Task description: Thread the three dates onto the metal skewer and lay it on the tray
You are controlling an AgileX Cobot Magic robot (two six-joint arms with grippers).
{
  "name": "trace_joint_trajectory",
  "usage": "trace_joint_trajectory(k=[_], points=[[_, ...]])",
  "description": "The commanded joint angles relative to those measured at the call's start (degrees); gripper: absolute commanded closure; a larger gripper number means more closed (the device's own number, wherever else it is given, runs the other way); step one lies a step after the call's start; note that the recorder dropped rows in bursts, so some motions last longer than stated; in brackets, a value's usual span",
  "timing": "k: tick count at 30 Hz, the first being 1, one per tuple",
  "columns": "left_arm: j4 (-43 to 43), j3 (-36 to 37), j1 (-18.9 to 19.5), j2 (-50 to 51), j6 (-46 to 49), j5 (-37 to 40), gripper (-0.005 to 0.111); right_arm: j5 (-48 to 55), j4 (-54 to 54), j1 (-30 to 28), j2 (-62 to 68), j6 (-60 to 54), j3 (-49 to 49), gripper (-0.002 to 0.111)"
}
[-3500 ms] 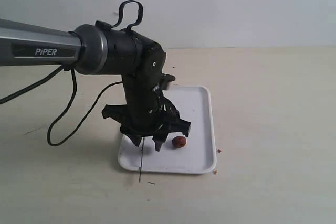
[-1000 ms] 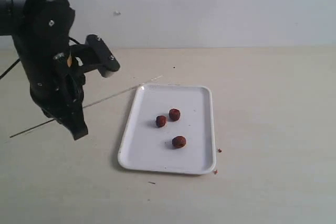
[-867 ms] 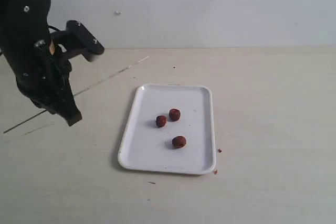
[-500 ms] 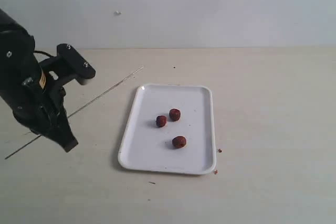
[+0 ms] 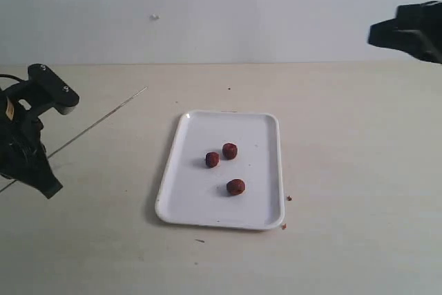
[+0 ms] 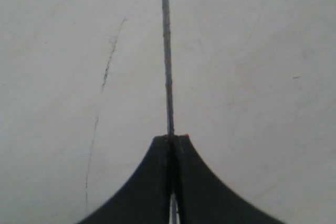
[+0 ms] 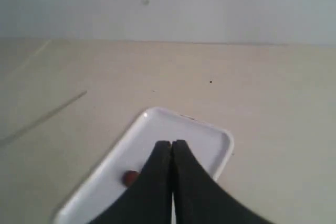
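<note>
Over the table (image 5: 345,170) we pinch the skewer (image 6: 167,51) in our left gripper (image 6: 171,139) for poking dates (image 5: 229,150); our right gripper (image 7: 171,143) is shut, empty

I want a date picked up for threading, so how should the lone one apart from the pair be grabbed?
Pinch the lone date across its round middle, coming straight down from above: it lies on the flat tray, apart from the other two dates. The right tool is shut; open it first.
</note>
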Motion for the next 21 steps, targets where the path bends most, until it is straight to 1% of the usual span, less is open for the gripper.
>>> trace_joint_trajectory(k=[1,2,3,4,6,7,8,9,10,12,14,16,17,18,21], points=[[-1.50,0.31,0.09,-0.72,0.16,-2.49,0.107,0.73,-1.11,-0.21,11.61,-33.71,-7.41,0.108],[-1.50,0.31,0.09,-0.72,0.16,-2.63,0.107,6.83,-1.11,-0.21,13.53,-41.68,-8.32,0.108],[-1.61,0.31,0.09,-0.72,0.16,-2.65,0.107,12.52,-1.11,-0.21,14.44,-45.19,-9.05,0.108],[-1.71,0.31,0.09,-0.72,0.16,-2.65,0.107,20.88,-1.11,-0.21,15.12,-47.17,-9.38,0.108],[-1.56,0.31,0.09,-0.72,0.16,-2.53,0.107,38.35,-1.11,-0.21,16.33,-47.03,-9.66,0.108],[-1.45,0.31,0.09,-0.72,0.31,-2.43,0.107,44.63,-1.11,-0.21,16.87,-45.59,-9.39,0.108],[-1.48,0.31,0.09,-0.72,1.61,-2.18,0.107,52.52,1.76,-0.09,17.02,-45.02,-9.13,0.108],[-1.48,0.31,0.09,-0.72,2.09,-2.02,0.107,56.60,6.98,0.35,17.15,-46.96,-9.13,0.108],[-1.48,0.31,0.09,-0.72,2.98,-1.33,0.107,59.97,14.07,0.76,17.15,-52.78,-9.32,0.108],[-1.48,0.31,0.09,-0.72,4.18,-0.20,0.107,63.23,32.93,2.01,17.25,-70.82,-11.03,0.108],[-1.59,0.31,0.09,-0.72,4.32,1.58,0.107,69.93,56.23,3.92,17.38,-91.04,-15.72,0.108],[-1.72,0.31,0.09,-0.72,5.13,3.68,0.107,80.71,72.85,5.87,17.81,-102.67,-22.14,0.108],[-2.21,0.31,0.09,-0.72,5.90,4.71,0.107,87.44,78.97,7.04,18.20,-105.45,-25.56,0.108],[-2.51,0.45,0.09,-0.72,6.84,5.23,0.107,92.74,82.52,8.08,18.92,-106.23,-28.17,0.108],[-3.53,1.70,0.00,-0.72,10.61,3.73,0.107,108.28,88.23,13.10,21.42,-104.45,-35.04,0.108]])
